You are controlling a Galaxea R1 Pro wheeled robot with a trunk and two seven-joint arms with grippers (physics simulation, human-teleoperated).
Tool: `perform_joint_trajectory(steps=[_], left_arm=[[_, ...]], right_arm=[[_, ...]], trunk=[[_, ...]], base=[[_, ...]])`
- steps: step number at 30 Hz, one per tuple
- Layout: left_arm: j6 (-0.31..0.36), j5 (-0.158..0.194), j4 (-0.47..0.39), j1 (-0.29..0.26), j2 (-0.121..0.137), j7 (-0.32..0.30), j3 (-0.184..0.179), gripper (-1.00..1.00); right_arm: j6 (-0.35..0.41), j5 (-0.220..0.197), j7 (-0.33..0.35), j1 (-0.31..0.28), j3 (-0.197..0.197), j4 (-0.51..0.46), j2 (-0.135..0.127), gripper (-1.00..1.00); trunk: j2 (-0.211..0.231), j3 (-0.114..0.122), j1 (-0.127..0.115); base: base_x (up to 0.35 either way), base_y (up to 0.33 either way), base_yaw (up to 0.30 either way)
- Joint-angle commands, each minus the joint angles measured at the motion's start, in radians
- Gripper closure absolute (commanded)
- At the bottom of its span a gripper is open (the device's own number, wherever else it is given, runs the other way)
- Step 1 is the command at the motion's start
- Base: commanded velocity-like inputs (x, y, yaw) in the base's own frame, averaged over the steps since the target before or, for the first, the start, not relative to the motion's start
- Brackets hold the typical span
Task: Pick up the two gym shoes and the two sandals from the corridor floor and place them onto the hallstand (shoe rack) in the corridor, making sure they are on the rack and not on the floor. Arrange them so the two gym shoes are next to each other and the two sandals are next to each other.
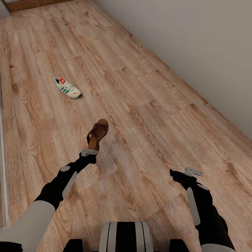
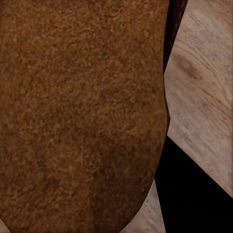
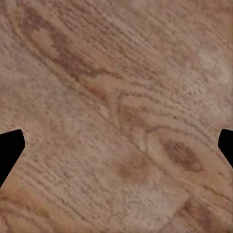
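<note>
While the left arm reaches forward and low over the corridor floor (image 1: 147, 91), its left gripper (image 1: 89, 152) has its jaws clamped on the heel end of a sandal (image 1: 97, 134), which stands up off the planks with its toe pointing away from the robot. Close up in the left wrist view, the sandal (image 2: 82, 116) is a mottled brown suede-like surface with rounded edges, plank flooring beside it. Further right, the right arm is bent with the right gripper (image 1: 193, 172) hovering above bare floor; in the right wrist view its dark fingertips (image 3: 9, 145) sit wide apart with nothing between them. One gym shoe (image 1: 67, 87), white with green stripes and a red accent, lies on its sole well beyond the sandal, toward the floor's far left part. Light brown wood-grain planks run to a plain pale wall (image 1: 196, 42) along the right edge.
</note>
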Motion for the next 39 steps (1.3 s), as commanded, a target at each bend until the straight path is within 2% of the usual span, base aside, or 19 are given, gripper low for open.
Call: perform_joint_trajectory(steps=[1,10,26,39], left_arm=[[0.007,0.01,-0.001,0.0,0.0,0.0,-0.002,1.0],[0.007,0.011,-0.001,0.0,-0.003,-0.001,-0.004,1.0],[0.008,0.013,-0.001,0.0,-0.005,-0.001,-0.005,1.0],[0.008,0.013,-0.001,0.0,-0.013,-0.001,-0.006,1.0]], right_arm=[[0.004,-0.009,-0.006,0.0,0.0,-0.001,0.001,-1.0],[0.005,-0.009,-0.006,0.0,0.0,-0.003,0.001,-1.0],[0.005,-0.009,-0.006,0.0,0.0,-0.004,0.001,-1.0],[0.005,-0.009,-0.006,0.0,0.0,-0.004,0.001,-1.0]], trunk=[[0.0,-0.001,0.0],[0.0,0.002,0.0],[0.0,0.026,0.0],[0.003,0.098,-0.006]], base=[[0.0,0.0,0.0],[0.0,0.0,0.0],[0.0,0.0,0.0],[0.0,0.0,0.0]])
